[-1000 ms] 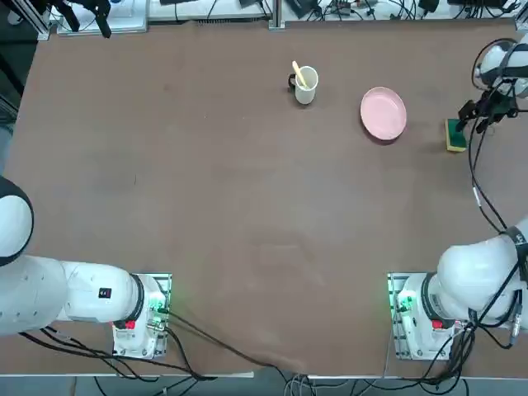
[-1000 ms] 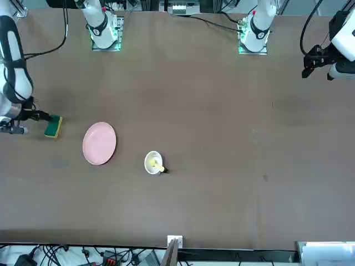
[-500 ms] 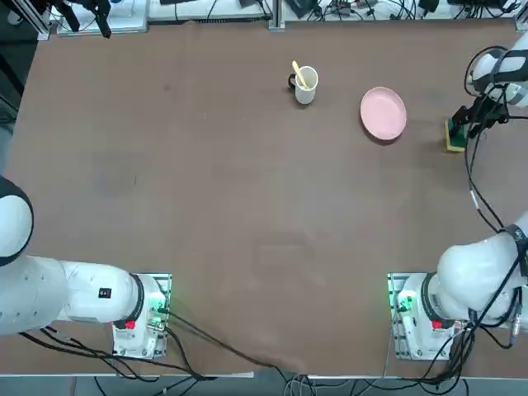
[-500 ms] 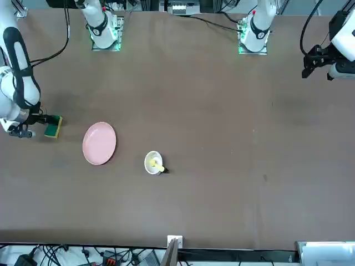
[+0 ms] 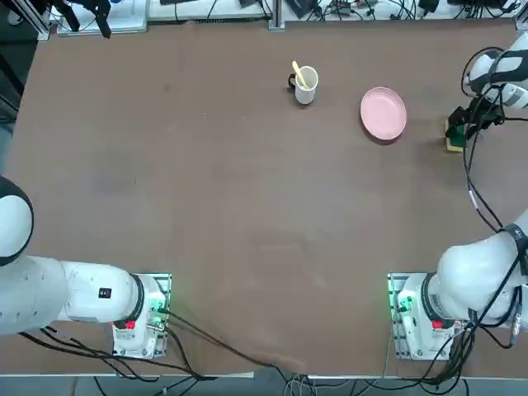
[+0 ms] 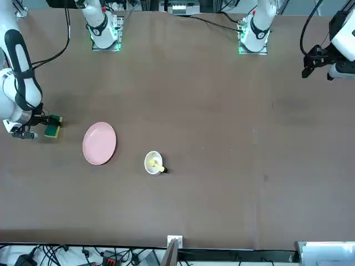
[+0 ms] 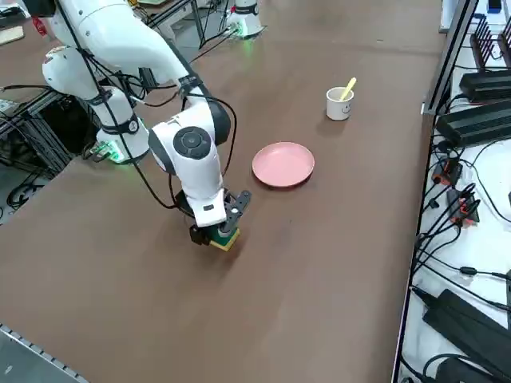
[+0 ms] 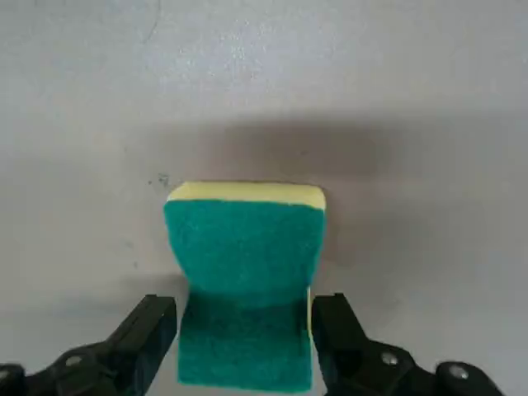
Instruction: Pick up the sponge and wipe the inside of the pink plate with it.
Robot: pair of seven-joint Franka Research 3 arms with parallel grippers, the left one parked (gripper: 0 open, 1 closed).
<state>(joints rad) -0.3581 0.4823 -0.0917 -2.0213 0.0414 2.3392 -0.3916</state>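
Spread wide, our right claw [image 8: 244, 342] straddles the sponge [image 8: 247, 256] on the table [image 7: 343, 263], well apart from the pink plate [image 7: 283, 164]; we expect light, squashy foam, best pinched gently across its narrow middle with the scouring side kept level.

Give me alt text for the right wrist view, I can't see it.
A sponge with a green top over a yellow layer lies between the spread fingers of the right gripper, above a plain tabletop.
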